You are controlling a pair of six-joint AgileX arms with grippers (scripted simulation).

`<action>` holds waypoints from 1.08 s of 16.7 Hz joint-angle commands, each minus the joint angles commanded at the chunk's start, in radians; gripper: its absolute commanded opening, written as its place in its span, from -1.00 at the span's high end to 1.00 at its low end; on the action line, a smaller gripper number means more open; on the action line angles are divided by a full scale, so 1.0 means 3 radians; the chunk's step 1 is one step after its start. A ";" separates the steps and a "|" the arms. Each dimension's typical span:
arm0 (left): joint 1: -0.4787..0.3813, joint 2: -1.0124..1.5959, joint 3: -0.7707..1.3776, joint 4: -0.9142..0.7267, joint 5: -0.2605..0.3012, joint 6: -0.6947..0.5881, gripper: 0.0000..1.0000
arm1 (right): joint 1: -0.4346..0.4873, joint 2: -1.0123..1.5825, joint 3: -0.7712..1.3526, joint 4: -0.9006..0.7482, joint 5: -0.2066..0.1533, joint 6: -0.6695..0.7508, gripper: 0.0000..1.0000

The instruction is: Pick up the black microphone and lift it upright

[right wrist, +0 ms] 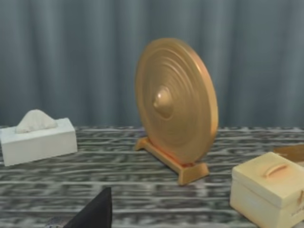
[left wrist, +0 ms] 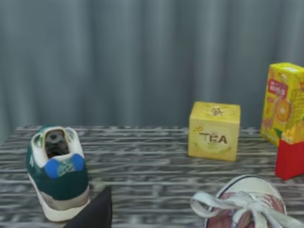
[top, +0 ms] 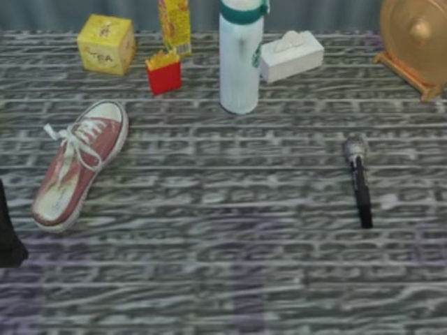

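Grey curtain at the back; grey woodgrain surface, clutter along its far edge, so the mic has open space around it. Gold gong far right, white bottle centre, red sneaker left. Black microphone lies flat right of centre, mesh head toward the far edge, handle toward the near edge, untouched. Left arm parked at the left edge; can't tell either pincer's state. Judging by position, the right arm's job.

Red sneaker left; tea box, fries carton, white bottle, tissue box, gong along back.
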 joint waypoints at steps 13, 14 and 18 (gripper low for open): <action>0.0000 0.0000 0.0000 0.0000 0.0000 0.0000 -1.00 | 0.0442 0.2190 0.1673 -0.1248 0.0091 0.0421 -1.00; 0.0000 0.0000 0.0000 0.0000 0.0000 0.0000 -1.00 | 0.0504 0.2537 0.1930 -0.1406 0.0099 0.0493 -1.00; 0.0000 0.0000 0.0000 0.0000 0.0000 0.0000 -1.00 | 0.0751 0.3942 0.2992 -0.2009 0.0118 0.0792 -1.00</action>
